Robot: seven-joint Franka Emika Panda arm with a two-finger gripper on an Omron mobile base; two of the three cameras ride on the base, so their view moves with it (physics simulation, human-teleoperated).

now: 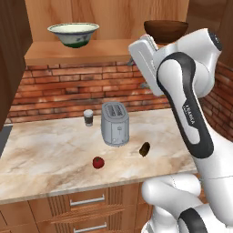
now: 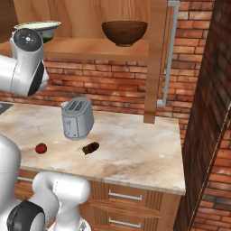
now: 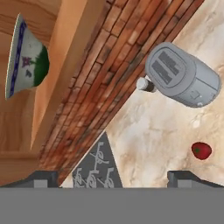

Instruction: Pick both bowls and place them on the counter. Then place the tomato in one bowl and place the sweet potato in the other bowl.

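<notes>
Up on the wooden shelf [image 1: 82, 52] sit both bowls: the white bowl [image 1: 73, 34] with its green-banded outside and pale greenish inside to the left, the dark brown bowl [image 2: 124, 32] well apart to the right. From my hand view the white bowl [image 3: 26, 57] only looks tipped on its side and shows a blue rim line and a small floral mark above the green. Down on the marble counter [image 1: 45, 154] the glossy red tomato [image 1: 98, 162] lies in front of the grey toaster [image 1: 114, 124], and the dark oblong sweet potato [image 1: 144, 149] rests just right of it, apart from both. A small shaker [image 1: 88, 117] stands left of the toaster, by the brick wall [image 1: 68, 91].

I've got my arm raised high, elbow bent, wrist up near shelf height between the two bowls. My pincer [image 3: 113, 177] hangs empty, its fingertips [image 3: 43, 178] set wide apart. It is well clear of the white bowl, and the tomato [image 3: 201, 150] lies far below.
</notes>
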